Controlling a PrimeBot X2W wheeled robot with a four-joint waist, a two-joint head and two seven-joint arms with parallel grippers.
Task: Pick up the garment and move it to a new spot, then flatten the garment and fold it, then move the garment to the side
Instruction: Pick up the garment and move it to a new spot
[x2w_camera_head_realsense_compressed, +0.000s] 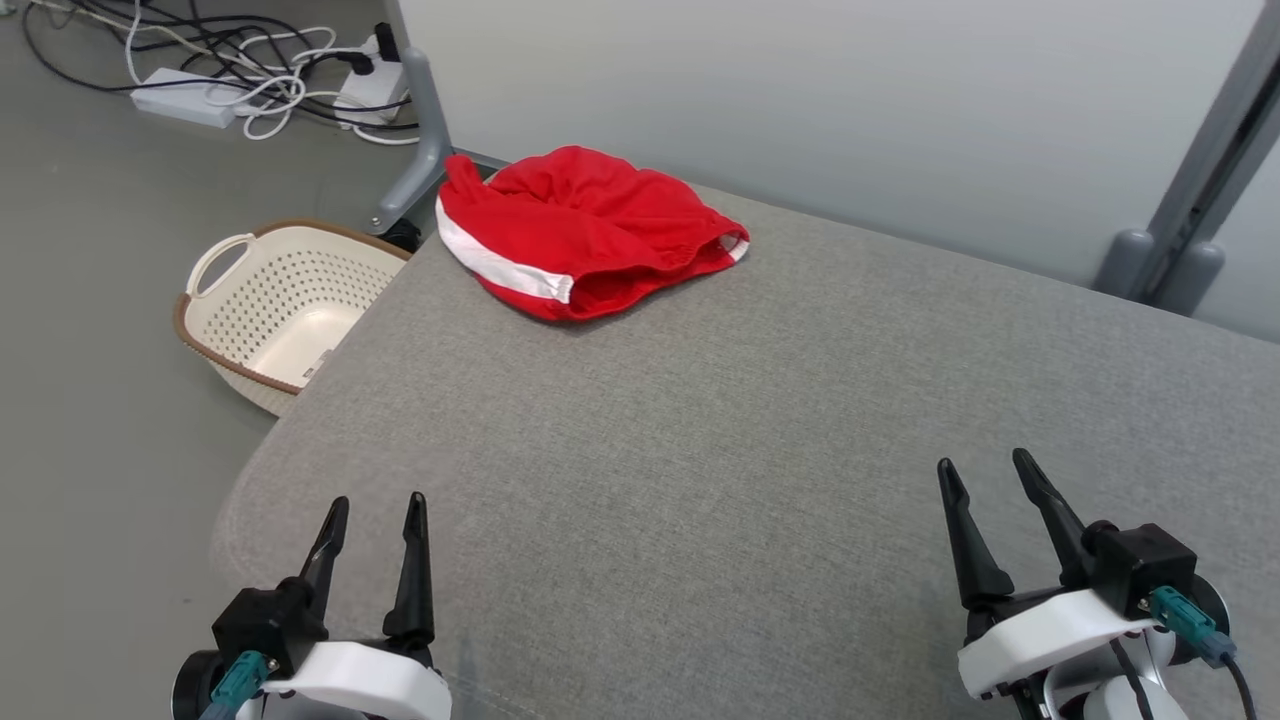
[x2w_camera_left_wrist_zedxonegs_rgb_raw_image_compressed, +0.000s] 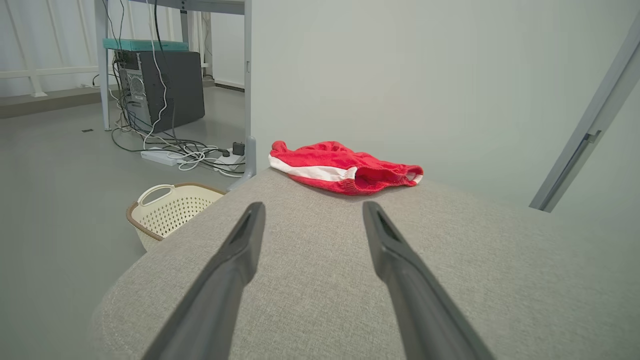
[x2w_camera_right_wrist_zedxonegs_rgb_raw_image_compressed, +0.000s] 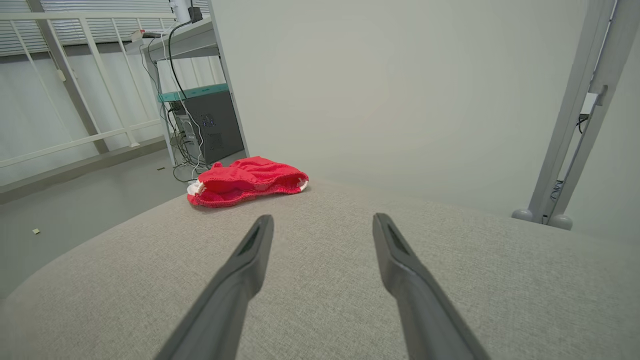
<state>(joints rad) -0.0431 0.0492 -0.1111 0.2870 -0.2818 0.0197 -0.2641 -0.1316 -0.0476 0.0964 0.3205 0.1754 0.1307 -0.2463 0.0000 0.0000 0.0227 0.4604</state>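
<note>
Left gripper (x2w_camera_head_realsense_compressed: 378, 500) near left, right gripper (x2w_camera_head_realsense_compressed: 983, 462) near right — both with fingers spread wide, nothing between them, over the grey padded surface (x2w_camera_head_realsense_compressed: 700, 450). Red garment (x2w_camera_head_realsense_compressed: 580, 230) with a white stripe lies crumpled at the surface's far left corner, well apart from both. Cream basket (x2w_camera_head_realsense_compressed: 300, 290) on the floor just left of that edge — cables (x2w_camera_head_realsense_compressed: 250, 90) farther back.

Holds the left end effector (x2w_camera_head_realsense_compressed: 378, 500) at the near left, dark fingers pointing toward the far side and leaning slightly right, spread wide with nothing between them. Holds the right end effector (x2w_camera_head_realsense_compressed: 984, 460) at the near right, fingers leaning slightly left, likewise parted wide and empty. Carries a white left wrist (x2w_camera_head_realsense_compressed: 370, 682) and a white right wrist (x2w_camera_head_realsense_compressed: 1040, 632) behind black finger mounts, well apart.
</note>
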